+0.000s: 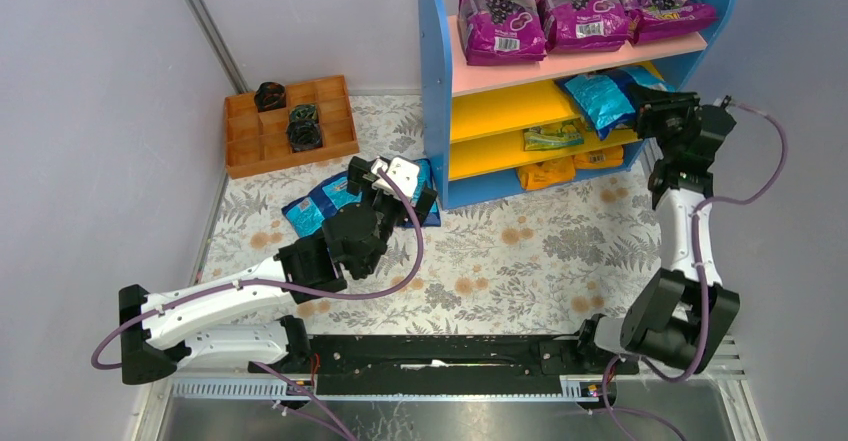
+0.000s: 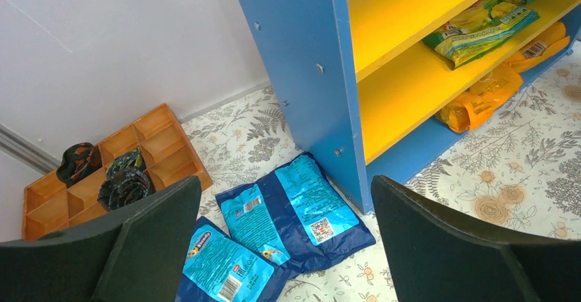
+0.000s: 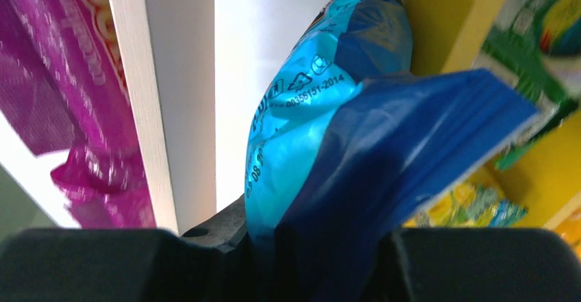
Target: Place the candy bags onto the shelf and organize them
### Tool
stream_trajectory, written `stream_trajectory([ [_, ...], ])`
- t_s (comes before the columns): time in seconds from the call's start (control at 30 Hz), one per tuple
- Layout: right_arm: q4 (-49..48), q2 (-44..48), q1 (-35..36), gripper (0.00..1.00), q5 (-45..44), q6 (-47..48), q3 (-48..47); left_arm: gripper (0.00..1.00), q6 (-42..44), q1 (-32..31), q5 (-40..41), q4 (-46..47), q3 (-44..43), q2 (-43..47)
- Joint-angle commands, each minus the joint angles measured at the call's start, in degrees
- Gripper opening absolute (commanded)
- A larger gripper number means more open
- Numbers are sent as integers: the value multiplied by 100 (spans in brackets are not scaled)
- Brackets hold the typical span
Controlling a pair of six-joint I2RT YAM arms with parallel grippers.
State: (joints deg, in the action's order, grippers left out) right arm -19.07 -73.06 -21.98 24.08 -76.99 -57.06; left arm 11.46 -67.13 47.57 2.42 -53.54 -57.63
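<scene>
Right gripper (image 3: 322, 257) pinches 1 blue candy bag (image 3: 318, 103), held end hidden, at the shelf's (image 1: 435, 91) upper yellow board (image 1: 500, 111); left gripper (image 2: 288, 237) gapes above 2 blue bags (image 2: 301, 199), 1 cropped, beside the shelf.

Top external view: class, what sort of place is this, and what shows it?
Probably a robot test cell staged as a shop: a toy-like shelf stocked with candy bags, a floral mat, plain walls close around.

Three purple grape-print bags (image 1: 580, 11) lying side by side up top, orange compartmented tray (image 1: 250, 146) sitting on the floral mat (image 1: 560, 251), holding three dark patterned bundles (image 1: 303, 128)
</scene>
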Motion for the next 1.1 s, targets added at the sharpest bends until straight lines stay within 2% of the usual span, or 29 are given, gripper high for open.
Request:
stream_trajectory([
  [0.0,-31,-468,-17,16,-553,762,-1044,99,-117,5,-151,22,-244,54],
  [0.1,1088,-728,-1,40,-373,1459,-1797,99,-84,7,-81,18,-252,27],
  [0.2,1929,-708,0,61,-275,1999,-2033,99,-93,7,-77,14,-254,70],
  [0.3,2673,-435,0,72,-354,2562,-2083,99,-119,6,-116,13,-254,105],
  [0.4,3133,-63,-7,78,-517,2887,-1932,99,-135,7,-117,-29,-277,94],
  [0.47,3264,187,-4,78,-567,2970,-1763,99,-150,7,-124,-43,-289,106],
  [0.73,3380,573,-9,58,-509,3001,-1470,99,-189,1,-178,-74,-305,157],
  [0.97,2572,83,-10,40,-262,2862,-1447,99,-208,5,-195,-75,-300,234],
  [1.07,2354,-209,-8,28,-175,2816,-1580,99,-214,5,-200,-75,-299,244],
])
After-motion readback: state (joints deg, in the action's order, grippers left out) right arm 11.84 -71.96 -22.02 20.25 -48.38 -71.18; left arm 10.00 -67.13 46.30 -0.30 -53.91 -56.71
